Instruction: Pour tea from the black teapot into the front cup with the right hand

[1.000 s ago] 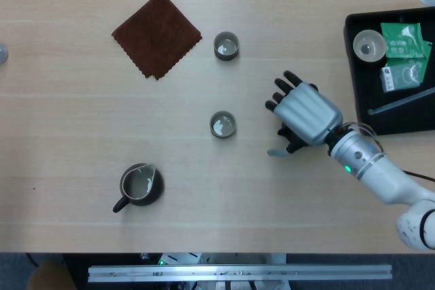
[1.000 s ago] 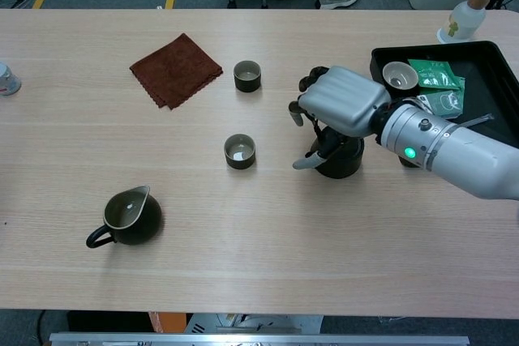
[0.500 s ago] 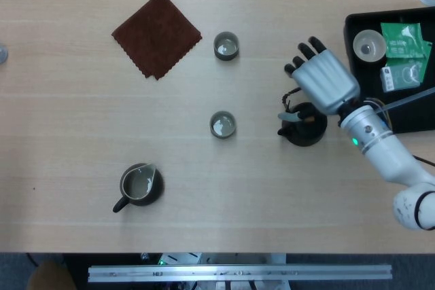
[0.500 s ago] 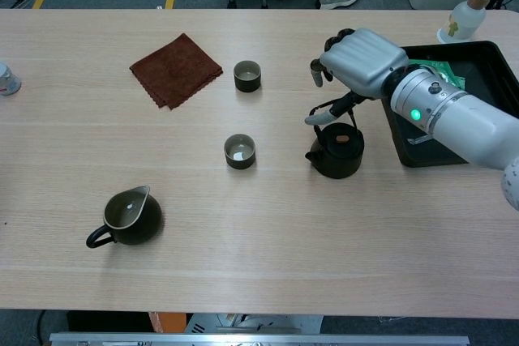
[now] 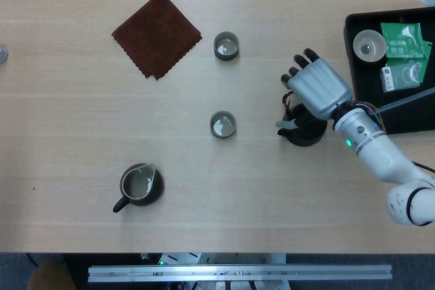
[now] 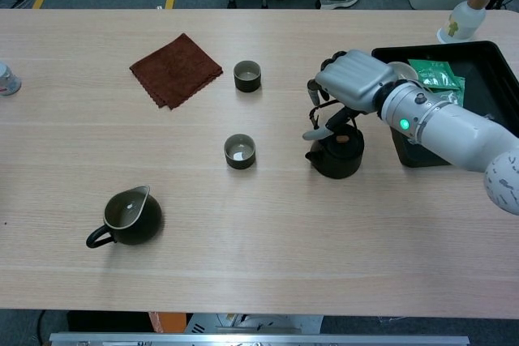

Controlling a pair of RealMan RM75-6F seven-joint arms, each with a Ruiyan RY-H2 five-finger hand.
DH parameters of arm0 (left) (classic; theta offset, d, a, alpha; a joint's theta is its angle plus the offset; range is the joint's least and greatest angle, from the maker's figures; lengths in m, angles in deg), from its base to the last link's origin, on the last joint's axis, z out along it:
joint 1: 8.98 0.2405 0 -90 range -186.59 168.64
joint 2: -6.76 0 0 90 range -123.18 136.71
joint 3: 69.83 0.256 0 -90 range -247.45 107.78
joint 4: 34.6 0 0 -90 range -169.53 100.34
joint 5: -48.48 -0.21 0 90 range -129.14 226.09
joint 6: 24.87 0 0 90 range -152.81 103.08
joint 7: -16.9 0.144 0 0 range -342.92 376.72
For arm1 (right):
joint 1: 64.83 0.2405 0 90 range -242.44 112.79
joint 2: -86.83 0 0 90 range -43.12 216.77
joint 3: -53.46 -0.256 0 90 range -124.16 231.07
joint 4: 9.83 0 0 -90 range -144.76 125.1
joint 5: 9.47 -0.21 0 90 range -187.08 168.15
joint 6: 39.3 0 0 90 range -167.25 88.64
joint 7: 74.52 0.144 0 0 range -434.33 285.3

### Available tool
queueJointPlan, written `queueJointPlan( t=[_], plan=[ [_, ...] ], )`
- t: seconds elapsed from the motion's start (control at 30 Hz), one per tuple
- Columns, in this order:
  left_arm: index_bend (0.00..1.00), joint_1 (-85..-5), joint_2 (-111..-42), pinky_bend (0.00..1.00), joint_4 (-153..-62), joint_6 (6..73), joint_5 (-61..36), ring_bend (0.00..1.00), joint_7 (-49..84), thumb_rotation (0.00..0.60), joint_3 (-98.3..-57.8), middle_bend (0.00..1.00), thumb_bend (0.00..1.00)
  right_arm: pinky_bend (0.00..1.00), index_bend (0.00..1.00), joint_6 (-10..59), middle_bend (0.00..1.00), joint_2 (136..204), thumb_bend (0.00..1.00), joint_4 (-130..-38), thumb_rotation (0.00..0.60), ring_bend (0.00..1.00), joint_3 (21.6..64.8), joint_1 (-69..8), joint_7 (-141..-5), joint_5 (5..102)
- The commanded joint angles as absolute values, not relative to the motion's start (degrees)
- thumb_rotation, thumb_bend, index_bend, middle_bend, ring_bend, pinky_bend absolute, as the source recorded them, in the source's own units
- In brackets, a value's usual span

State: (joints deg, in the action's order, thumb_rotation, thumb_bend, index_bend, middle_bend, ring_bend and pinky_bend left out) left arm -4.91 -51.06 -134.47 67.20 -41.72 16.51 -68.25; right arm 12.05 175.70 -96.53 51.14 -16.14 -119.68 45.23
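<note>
The black teapot (image 5: 305,135) (image 6: 336,155) stands on the table right of centre. My right hand (image 5: 318,88) (image 6: 353,83) hovers just above and behind it, palm down. Its fingers hang apart around the pot's raised handle, the thumb low by the handle's left side, and no firm grip shows. The front cup (image 5: 222,125) (image 6: 240,151), small and dark with a pale inside, sits to the left of the teapot, well apart from it. My left hand appears in neither view.
A second cup (image 5: 225,45) (image 6: 247,75) stands further back beside a brown cloth (image 5: 157,34) (image 6: 176,70). A dark pitcher (image 5: 139,185) (image 6: 130,216) sits front left. A black tray (image 5: 349,45) (image 6: 486,48) with a bowl and green packets lies right of the hand.
A second ago the right hand covered the teapot. It then rose and moved back, and has now come down again onto the handle. The teapot stayed on the table.
</note>
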Motion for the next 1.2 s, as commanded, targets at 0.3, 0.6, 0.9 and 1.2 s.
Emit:
queueJointPlan(
  t=[0.3, 0.6, 0.9, 1.2],
  plan=[
    [0.22, -5.12, -51.34, 0.15, -134.22, 67.06, -42.01, 0.18, 16.4, 0.6, -68.3, 0.23, 0.39, 0.17, 0.4, 12.29, 0.45, 173.15, 0.0, -99.87, 0.182, 0.26, 52.66, -17.1, -117.19, 46.81],
    [0.22, -4.96, -51.16, 0.15, -134.23, 67.34, -42.01, 0.18, 16.26, 0.6, -68.3, 0.23, 0.39, 0.17, 0.4, 11.1, 0.49, 170.87, 0.0, -101.98, 0.208, 0.34, 52.63, -17.91, -112.64, 46.82],
    [0.22, -5.2, -51.34, 0.15, -134.2, 67.02, -42.1, 0.18, 16.34, 0.6, -68.34, 0.23, 0.39, 0.18, 0.41, 12.51, 0.5, 167.3, 0.0, -105.85, 0.215, 0.35, 52.69, -19.55, -108.07, 50.19],
    [0.22, -5.24, -51.53, 0.15, -134.1, 66.92, -42.12, 0.18, 16.43, 0.6, -68.29, 0.23, 0.39, 0.18, 0.41, 11.75, 0.51, 166.23, 0.0, -106.97, 0.227, 0.36, 54.28, -20.36, -107.08, 51.65]
  ],
)
